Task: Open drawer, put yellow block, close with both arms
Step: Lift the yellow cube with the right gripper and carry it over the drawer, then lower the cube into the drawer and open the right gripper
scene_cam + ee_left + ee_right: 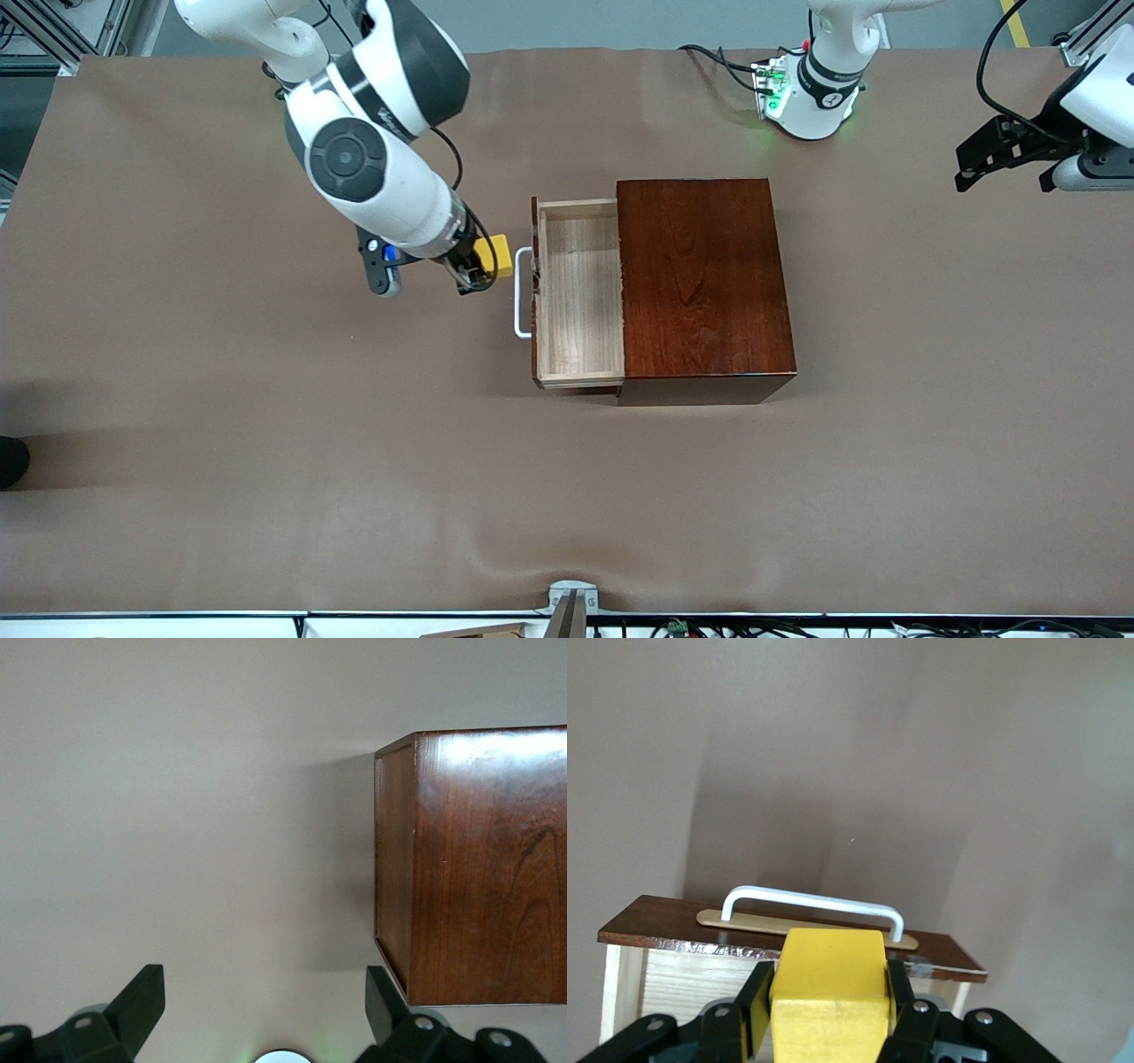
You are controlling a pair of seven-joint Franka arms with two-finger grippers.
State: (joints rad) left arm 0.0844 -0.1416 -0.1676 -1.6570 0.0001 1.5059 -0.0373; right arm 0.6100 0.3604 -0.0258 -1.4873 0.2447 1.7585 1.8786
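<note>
Block: yellow block (829,992) sits clamped between the right gripper's (474,266) fingers, in the air just beside the handle (522,292).
Drawer: drawer (580,297) stands pulled out of the box (700,279).
Left gripper: left gripper (266,1010) waits, fingers spread, over the table (221,443) beside the box.

The drawer (580,297) is standing pulled out of the dark mahogany box (704,288), its pale wood tray showing bare and its white handle (523,292) pointing toward the right arm's end of the table (221,461). The right gripper (474,266) is gripping the yellow block (496,254) over the table just beside that handle. The left gripper (1001,159) is waiting over the left arm's end of the table, well apart from the box.
</note>
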